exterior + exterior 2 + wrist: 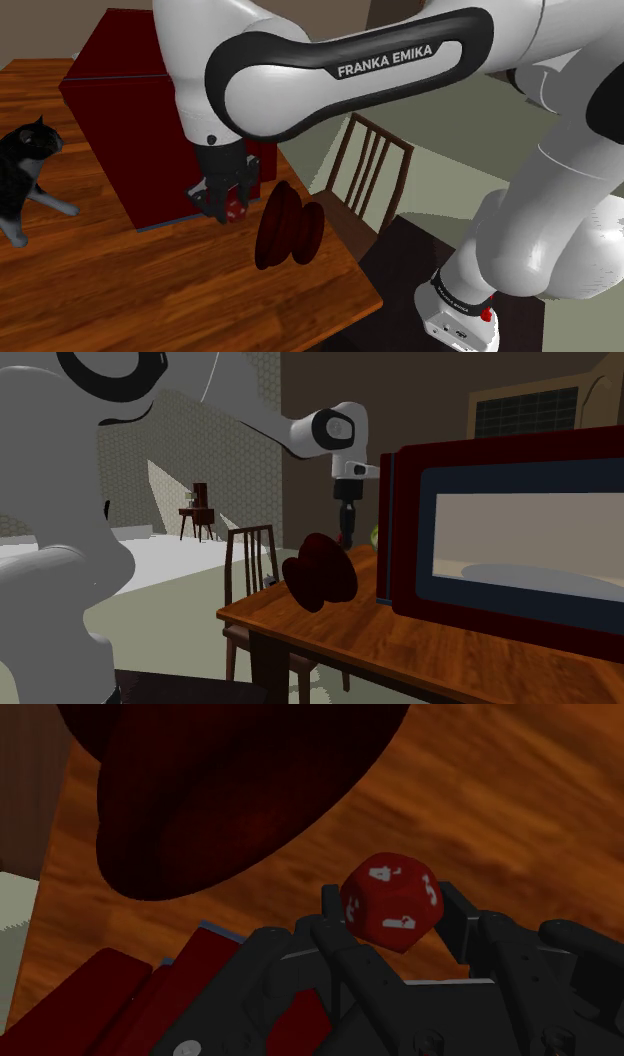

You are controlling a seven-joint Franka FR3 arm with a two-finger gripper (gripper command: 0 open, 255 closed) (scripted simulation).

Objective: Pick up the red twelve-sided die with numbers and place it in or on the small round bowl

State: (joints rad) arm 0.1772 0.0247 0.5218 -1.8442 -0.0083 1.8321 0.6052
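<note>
My black gripper [224,203] is shut on the red twelve-sided die [236,210], whose white numbers face the wrist camera [392,902]. The fingers [330,916] clasp it from both sides, and it hangs above the wooden table [150,290]. The small round bowl [289,232] is dark red and stands tilted on its edge on the table, just to the gripper's right in the shoulder view. In the wrist view the bowl [230,784] looms just beyond the die. In the second exterior view the gripper [348,533] hangs right behind the bowl [320,578].
A big dark red box [140,120] stands on the table directly behind the gripper, close to it [500,542]. A black and white cat figure [25,170] sits at the shoulder view's left. A wooden chair [370,175] stands past the table's edge.
</note>
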